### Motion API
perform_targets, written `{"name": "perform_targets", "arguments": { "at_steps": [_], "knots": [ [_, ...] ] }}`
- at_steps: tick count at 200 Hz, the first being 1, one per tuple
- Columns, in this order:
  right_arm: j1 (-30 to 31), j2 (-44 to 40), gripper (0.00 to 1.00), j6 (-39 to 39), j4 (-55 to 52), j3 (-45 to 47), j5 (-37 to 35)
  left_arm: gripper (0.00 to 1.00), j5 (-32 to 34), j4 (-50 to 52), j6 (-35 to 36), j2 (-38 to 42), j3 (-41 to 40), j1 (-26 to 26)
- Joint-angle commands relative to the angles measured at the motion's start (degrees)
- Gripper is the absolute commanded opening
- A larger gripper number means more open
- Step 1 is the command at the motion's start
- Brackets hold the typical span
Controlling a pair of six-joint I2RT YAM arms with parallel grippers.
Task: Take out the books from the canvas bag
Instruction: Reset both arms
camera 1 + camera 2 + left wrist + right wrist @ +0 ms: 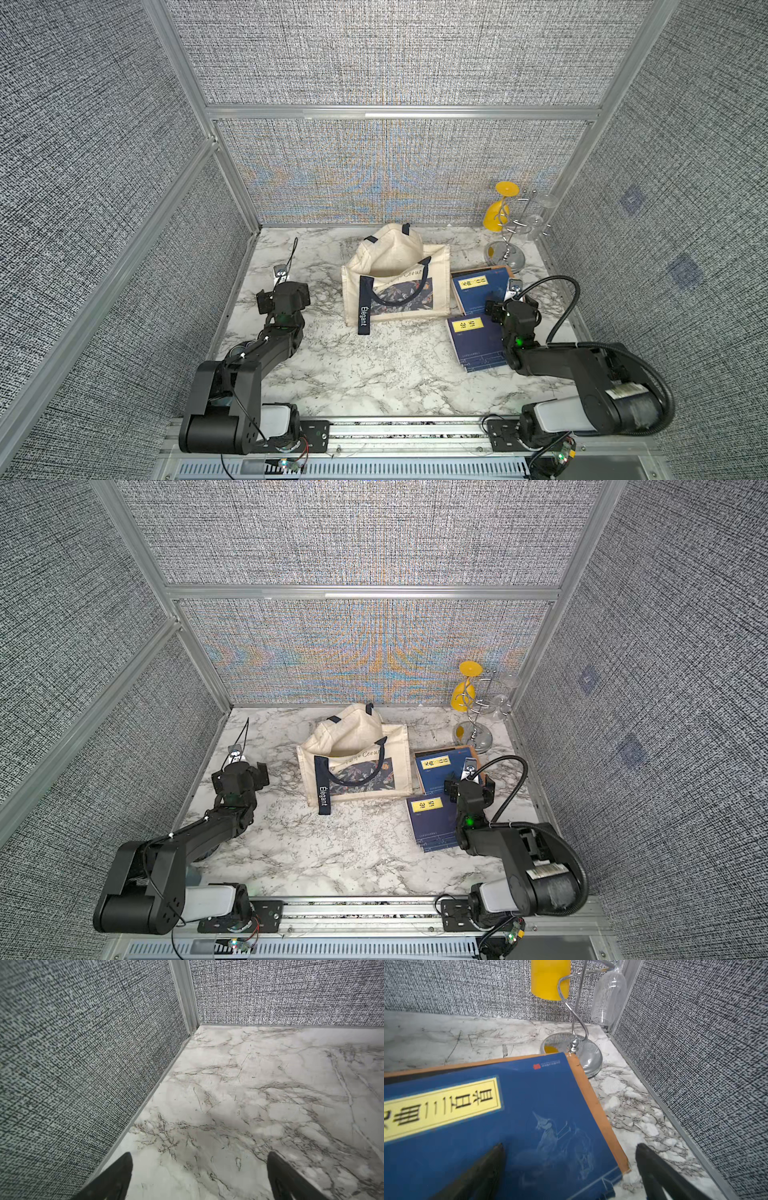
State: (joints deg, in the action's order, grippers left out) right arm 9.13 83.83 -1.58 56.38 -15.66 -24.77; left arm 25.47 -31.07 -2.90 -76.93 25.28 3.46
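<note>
The cream canvas bag [395,286] [357,766] lies slumped mid-table with its mouth open toward the back wall; I cannot see inside it. Two navy books with yellow labels lie flat to its right: a far one [478,286] [436,766] [488,1126] with a tan-orange edge, and a near one [473,340] [432,820]. My right gripper [570,1146] [512,301] hovers open over the far book's corner, one finger above the cover and one past its edge over the marble. My left gripper [198,1155] [284,291] stands open and empty by the left wall.
A chrome glass stand [509,257] [577,1051] stands in the back right corner, just beyond the far book. A yellow goblet [500,212] and a clear glass [540,216] hang from it. Woven grey walls [83,1064] close three sides of the marble tabletop [374,374].
</note>
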Motion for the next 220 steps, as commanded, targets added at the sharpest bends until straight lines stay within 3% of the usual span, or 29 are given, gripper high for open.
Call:
{"name": "perform_targets", "arguments": {
  "at_steps": [1,18,35,43,53,99,116,135,149,220],
  "knots": [
    [-0.50,0.92,0.99,-0.76,-3.88,-3.23,6.55,1.00,-7.62,-6.80,-0.53,-2.04,0.27,-1.35],
    [-0.93,6.37,0.99,-1.97,5.61,-2.22,6.51,1.00,-8.52,-7.44,-1.55,-3.84,0.47,-2.36],
    [-1.71,3.00,0.99,0.43,-8.59,-6.52,8.10,1.00,-14.01,-12.65,0.92,-6.36,-1.37,-2.09],
    [-2.77,4.09,0.99,0.52,-6.02,-6.09,9.48,1.00,-14.27,-15.22,1.68,-7.82,-1.65,-1.89],
    [-2.88,5.11,0.99,0.19,-2.81,-5.38,9.57,1.00,-14.24,-11.39,1.15,-7.37,-0.31,-1.91],
    [-2.89,3.95,0.99,0.54,-6.11,-6.14,9.55,1.00,-13.93,-10.65,1.23,-7.77,0.39,-1.81],
    [-2.89,3.92,0.99,0.60,-6.16,-6.14,9.56,1.00,-13.89,-14.74,1.10,-6.98,-2.45,-1.56],
    [-2.89,3.95,0.99,0.62,-6.08,-6.14,9.48,1.00,-13.43,-26.40,2.07,-10.83,-6.76,-0.78],
    [-2.89,3.92,0.99,0.62,-6.07,-6.11,9.56,1.00,-14.40,-22.74,1.18,-10.36,-5.36,-1.48],
    [-2.88,3.89,0.99,0.60,-6.09,-6.13,9.53,1.00,-14.01,-25.64,0.97,-10.54,-6.62,-1.89]
  ]
}}
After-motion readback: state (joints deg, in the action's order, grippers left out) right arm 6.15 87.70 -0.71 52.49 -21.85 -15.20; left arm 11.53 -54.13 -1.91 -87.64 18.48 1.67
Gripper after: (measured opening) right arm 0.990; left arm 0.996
